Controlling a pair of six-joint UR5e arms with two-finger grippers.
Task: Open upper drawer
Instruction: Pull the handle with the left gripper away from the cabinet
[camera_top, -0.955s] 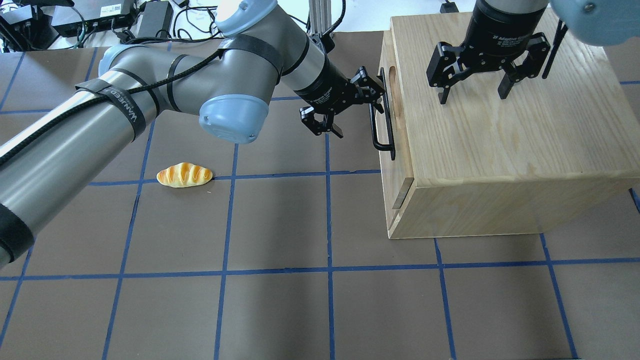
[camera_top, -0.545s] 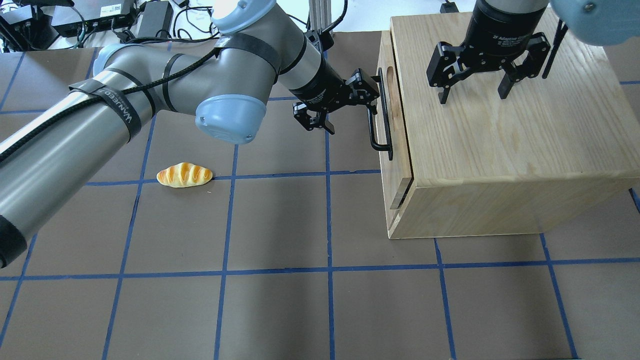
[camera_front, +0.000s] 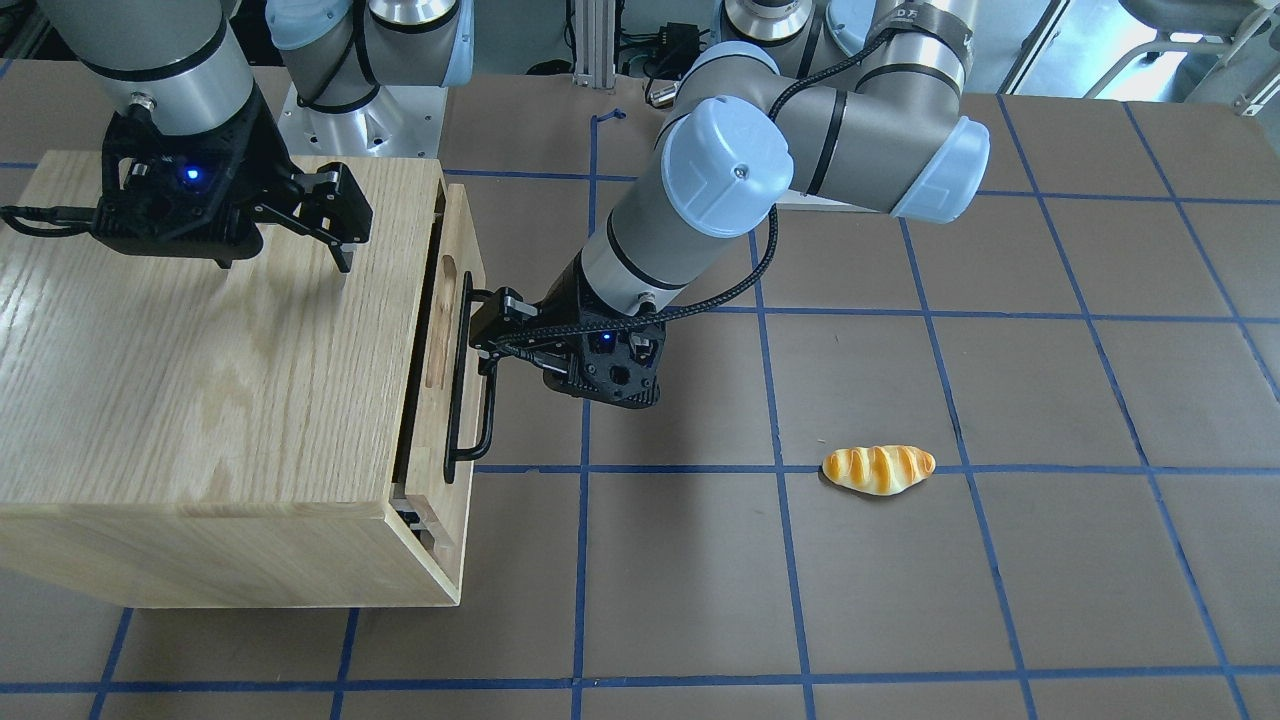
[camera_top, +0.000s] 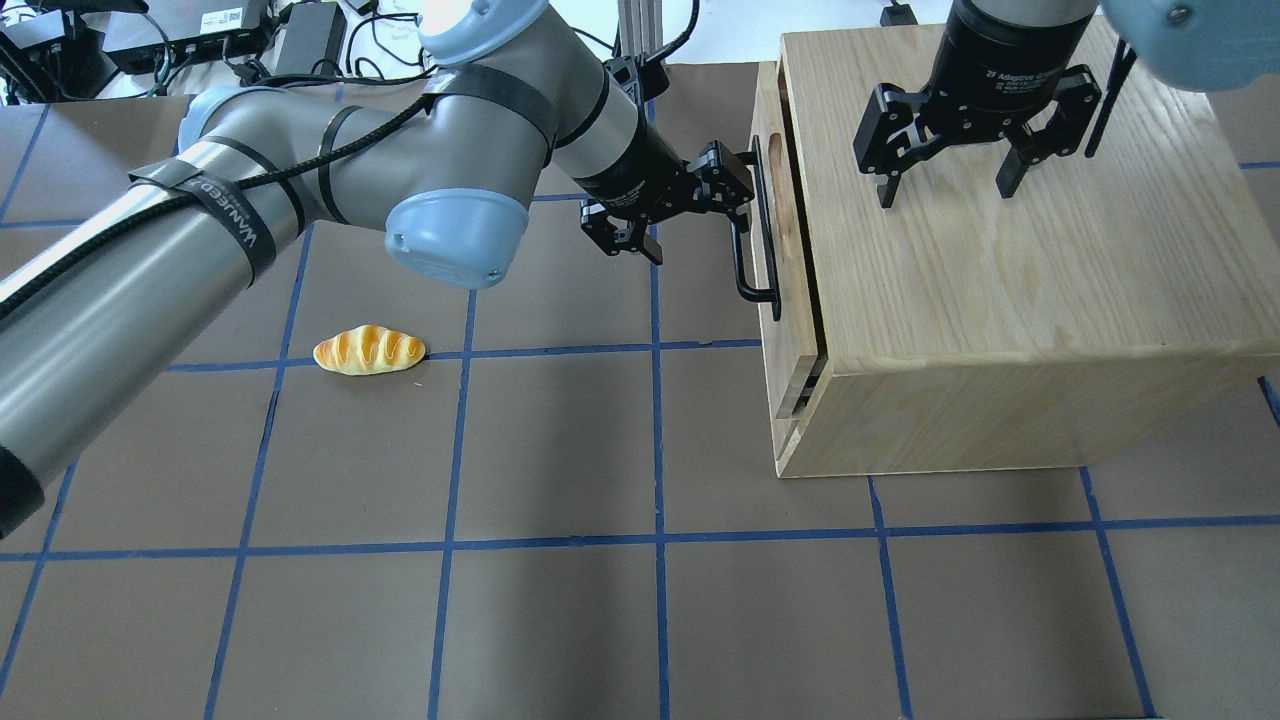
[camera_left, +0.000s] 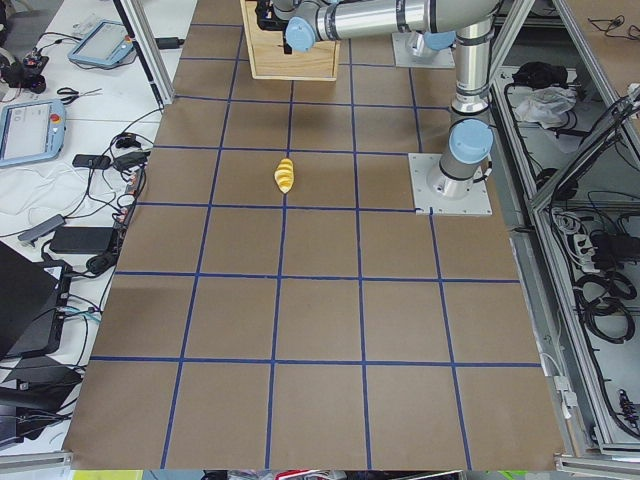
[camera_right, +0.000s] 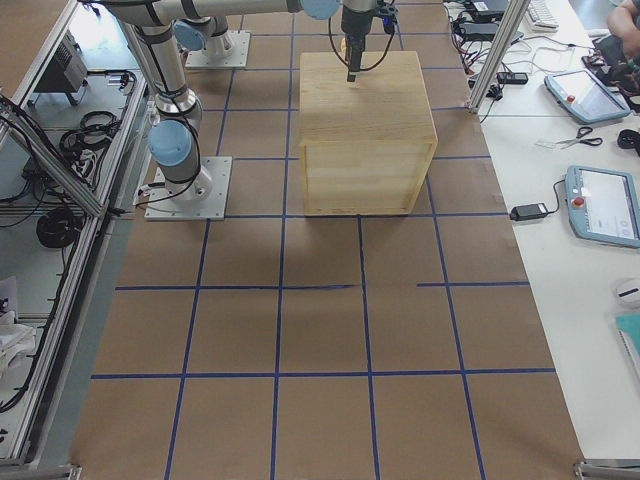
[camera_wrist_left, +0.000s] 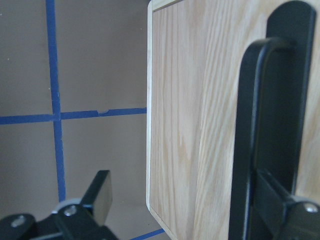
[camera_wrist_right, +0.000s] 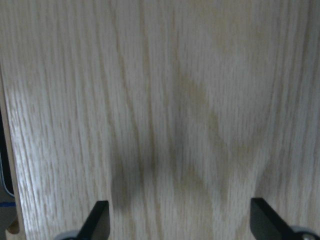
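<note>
The upper drawer is a light oak panel with a long black bar handle and an oblong notch. It stands pulled a little way out of the oak cabinet, with a dark gap behind its front. My left gripper is open, with one finger hooked behind the handle and the other finger out over the table. My right gripper is open, its fingertips down at the cabinet top.
A toy bread roll lies on the brown, blue-taped table left of the cabinet, but right of it in the front-facing view. A plain lower panel sits under the drawer. Cables and boxes lie beyond the far table edge.
My left gripper has moved left, away from the cabinet, drawing the handle with it. The drawer front has slid out and a gap has opened. The right gripper has stayed still.
</note>
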